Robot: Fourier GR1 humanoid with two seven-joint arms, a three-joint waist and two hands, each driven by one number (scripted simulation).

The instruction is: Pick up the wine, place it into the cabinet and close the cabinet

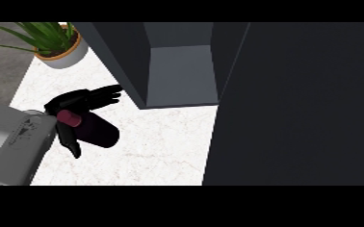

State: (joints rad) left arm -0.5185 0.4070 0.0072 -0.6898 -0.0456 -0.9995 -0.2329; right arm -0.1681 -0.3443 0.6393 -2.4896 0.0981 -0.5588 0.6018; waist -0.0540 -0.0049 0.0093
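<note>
The wine bottle [96, 132] is dark maroon with a pink cap and stands upright, its cap end toward the wrist. My left hand [71, 105] is open around it at the lower left: the fingers reach up and right over it and the thumb hooks below it. The hand hides part of the bottle's neck. The dark grey cabinet [177, 72] stands open up and right of the hand, its hollow inside showing. Its fingertips are just left of the cabinet's front corner. The cabinet door [284, 106] is swung open and fills the right of the view. My right hand does not show.
A potted green plant [53, 41] in a pale pot stands at the upper left, beside the cabinet's left wall. The white marble counter [156, 144] runs beneath the hand and up to the open door's edge.
</note>
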